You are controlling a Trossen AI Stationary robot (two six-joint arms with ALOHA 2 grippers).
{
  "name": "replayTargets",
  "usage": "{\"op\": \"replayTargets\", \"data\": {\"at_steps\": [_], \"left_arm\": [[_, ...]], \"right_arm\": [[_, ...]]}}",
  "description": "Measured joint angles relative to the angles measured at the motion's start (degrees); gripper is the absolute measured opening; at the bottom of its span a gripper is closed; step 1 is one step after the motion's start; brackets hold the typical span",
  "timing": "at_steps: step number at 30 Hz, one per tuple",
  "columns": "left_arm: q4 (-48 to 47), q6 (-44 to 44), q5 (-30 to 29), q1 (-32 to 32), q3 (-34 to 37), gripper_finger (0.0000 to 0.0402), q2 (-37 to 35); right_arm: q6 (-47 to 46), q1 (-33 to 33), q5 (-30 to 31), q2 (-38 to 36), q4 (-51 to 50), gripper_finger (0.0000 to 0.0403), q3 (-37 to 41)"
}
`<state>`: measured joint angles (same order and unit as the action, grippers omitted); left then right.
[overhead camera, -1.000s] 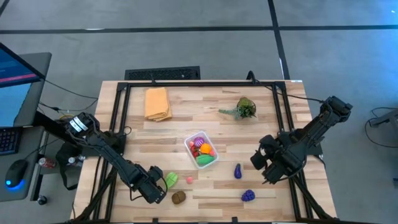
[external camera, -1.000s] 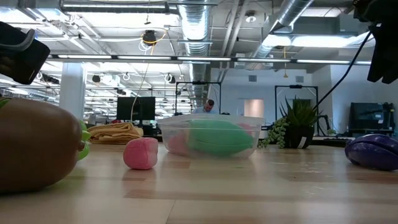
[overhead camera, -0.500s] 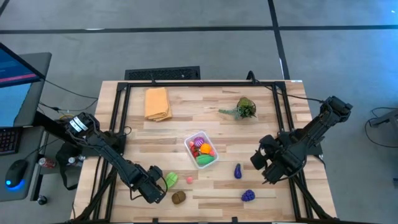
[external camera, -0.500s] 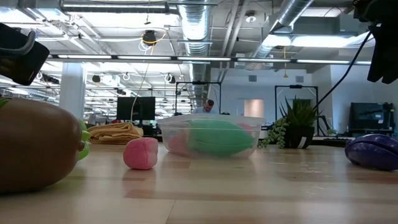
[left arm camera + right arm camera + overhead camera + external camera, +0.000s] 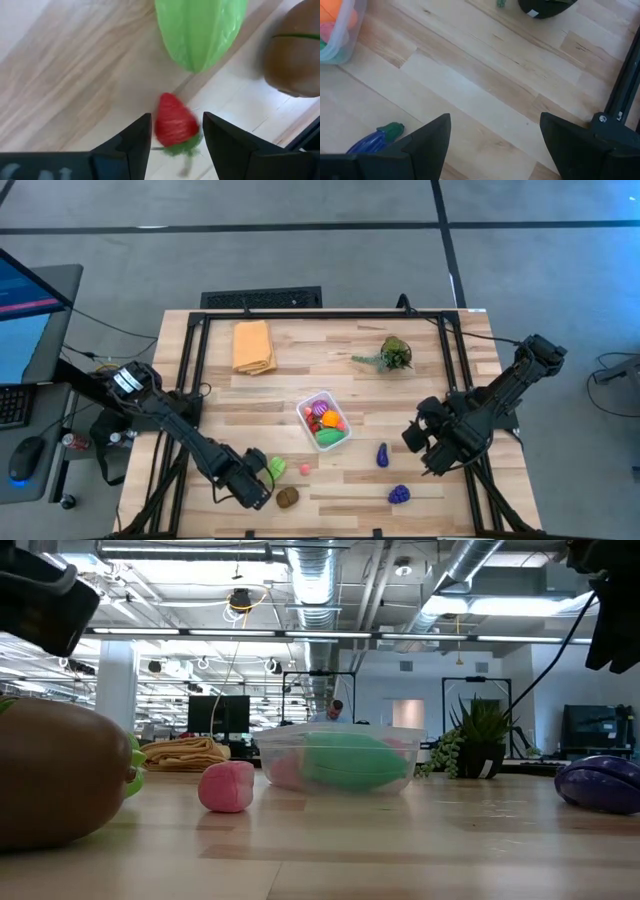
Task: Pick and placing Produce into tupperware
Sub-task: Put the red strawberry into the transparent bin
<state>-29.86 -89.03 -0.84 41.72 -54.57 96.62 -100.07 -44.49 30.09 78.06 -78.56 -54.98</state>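
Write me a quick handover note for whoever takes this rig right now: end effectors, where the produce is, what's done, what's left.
Left end effector: closed on a red strawberry at the table's near-left edge, beside the green piece and brown piece.
Right end effector: open, empty, hanging over the table's right side.
Done: the tupperware at mid-table holds several pieces, among them a green, a pink and an orange one.
Left: strawberry, green piece, brown piece, small pink piece, blue eggplant and purple grapes, all on the table's near half.
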Motion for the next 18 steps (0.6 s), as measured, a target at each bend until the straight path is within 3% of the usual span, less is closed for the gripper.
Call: {"op": "replayTargets", "data": {"at_steps": [18], "left_arm": [[-4.99,4.49,0.61,-0.64,-2.34,0.0169,-0.20]], "right_arm": [[0.02,-0.11,0.01,0.00,2.46,0.0328,0.00]]}}
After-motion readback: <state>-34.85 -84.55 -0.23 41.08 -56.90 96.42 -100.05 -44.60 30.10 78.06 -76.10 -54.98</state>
